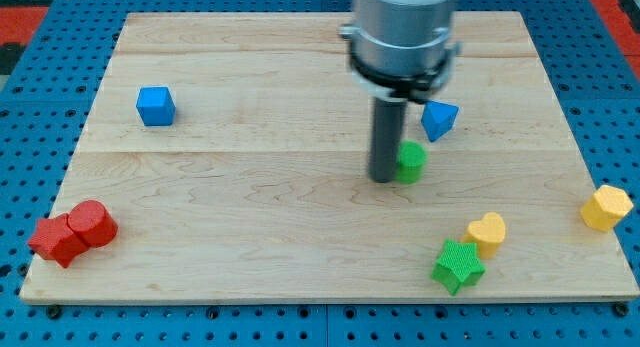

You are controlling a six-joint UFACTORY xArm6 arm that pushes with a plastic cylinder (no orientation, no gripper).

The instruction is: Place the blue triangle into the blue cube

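Blue triangle sits apparently tilted, right of my tip; no jaws show.

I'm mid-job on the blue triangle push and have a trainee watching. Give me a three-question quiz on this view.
1. True or false: my tip touches the blue triangle.
2. Which block sits right beside my tip? A) green cylinder B) yellow heart C) green star
3. Fill in: the blue cube lies toward the view's ____ from the blue triangle.

Key
1. False: the tip is below and left of the triangle, apart from it.
2. A
3. left
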